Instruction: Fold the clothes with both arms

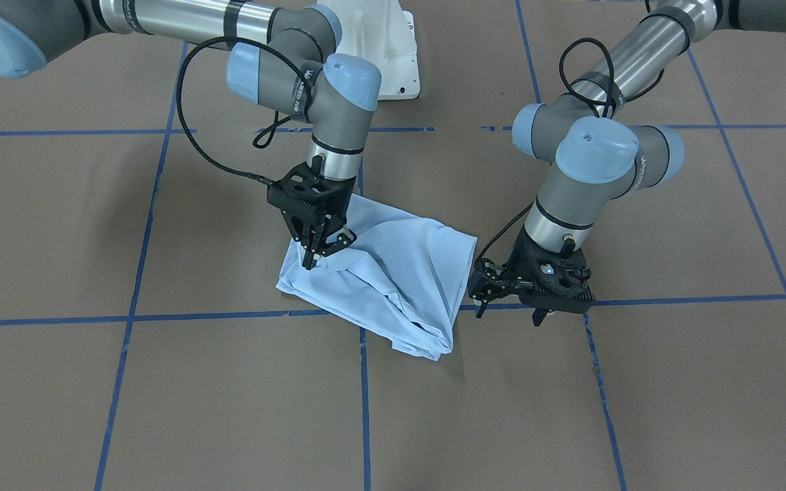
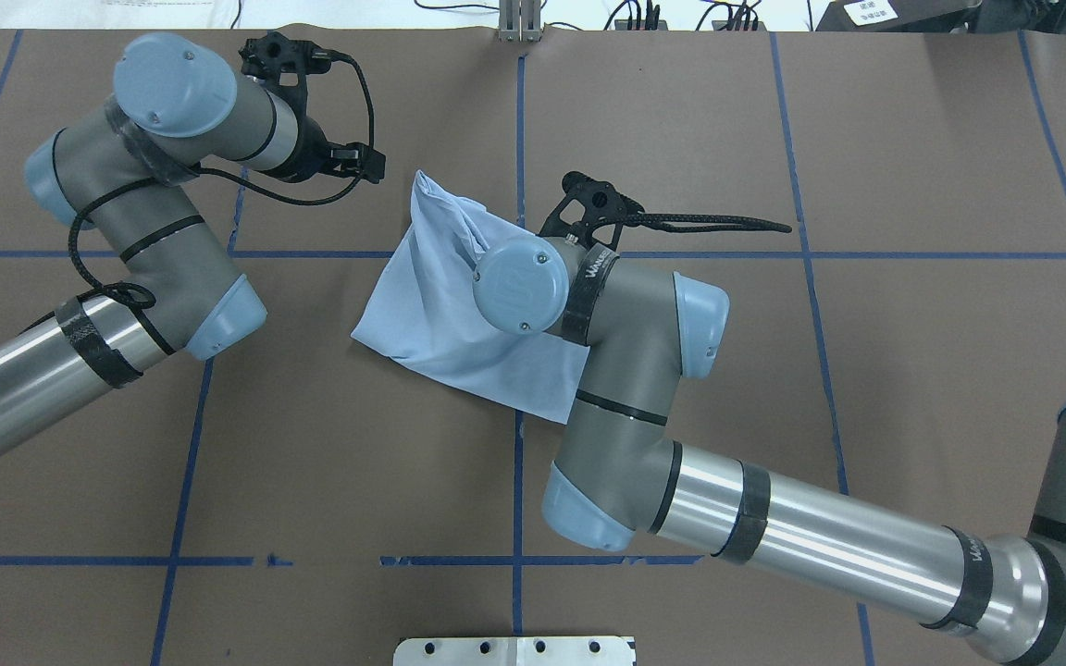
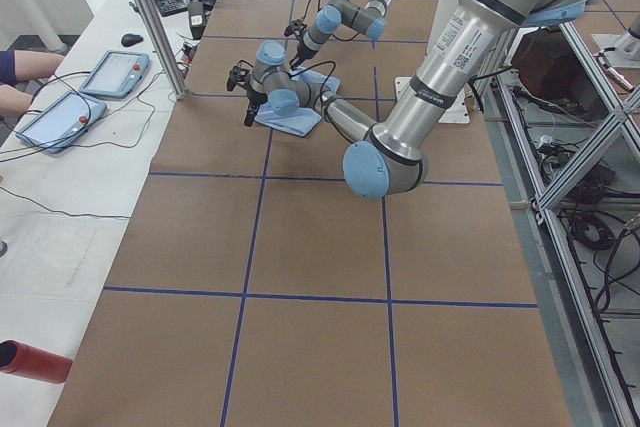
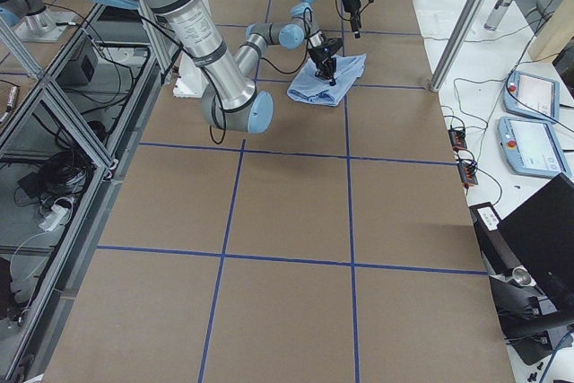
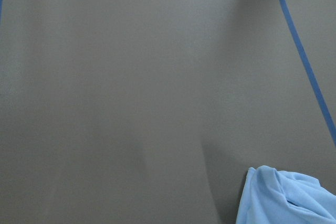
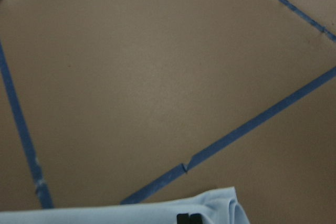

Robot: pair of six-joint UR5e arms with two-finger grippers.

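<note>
The T-shirt [image 1: 393, 273] lies mid-counter [image 1: 161, 409] as a loose, creased bundle, so folding appears partly done and final folds remain. The right end effector [image 1: 325, 254] rests on it, jaws shut. The left end effector [image 1: 509, 312] hangs beside it, open and empty.

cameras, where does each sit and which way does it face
Front: across the table, facing the robot; left arm, right arm, shirt.
Overhead: behind the robot, looking down; both arms.
Left side: table's left end; left arm nearest.
Right side: table's right end; right arm nearest.
Left wrist: table, shirt corner.
Right wrist: table, shirt edge.
All show the shirt.
</note>
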